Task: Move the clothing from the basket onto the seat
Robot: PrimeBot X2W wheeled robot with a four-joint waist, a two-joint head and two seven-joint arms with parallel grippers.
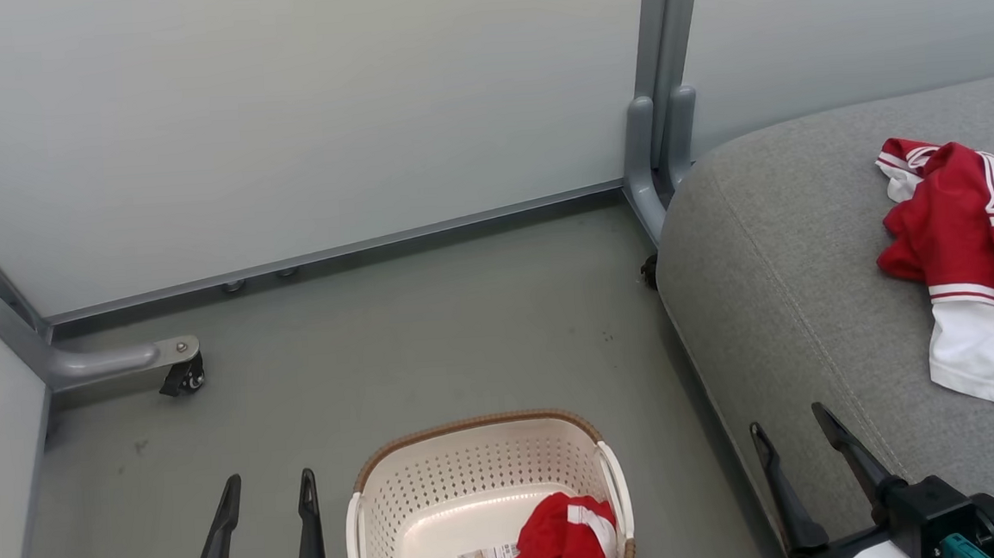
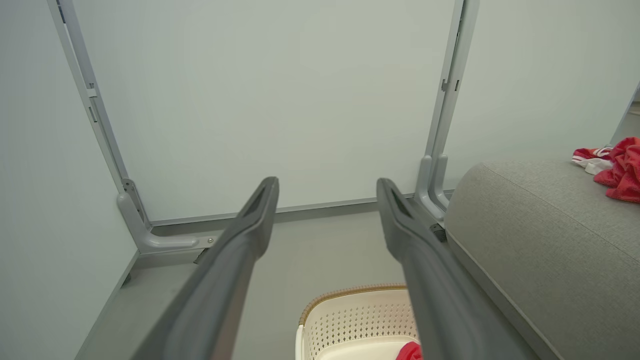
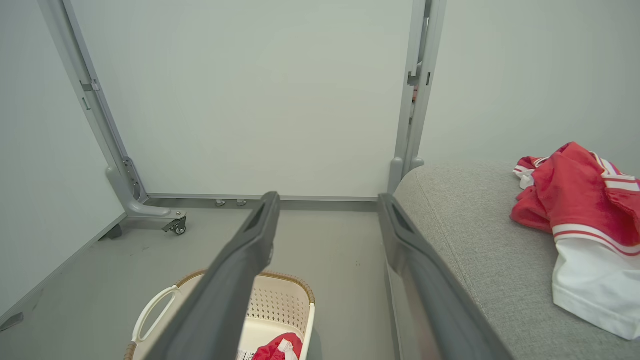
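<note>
Closest in, my left gripper (image 1: 269, 478) hangs over the floor (image 1: 397, 337) just left of the basket (image 1: 440, 481) and my right gripper (image 1: 788, 418) above the front edge of the seat (image 1: 774, 296), pale partition panels (image 1: 280, 111) closing off the far side. One red-and-white garment (image 1: 960, 233) lies crumpled on the seat, long axis running toward me, white end nearest; the other red garment (image 1: 556, 543) is bunched in the basket's near right corner. Both grippers' fingers (image 2: 250, 225) are spread wide with nothing between them.
</note>
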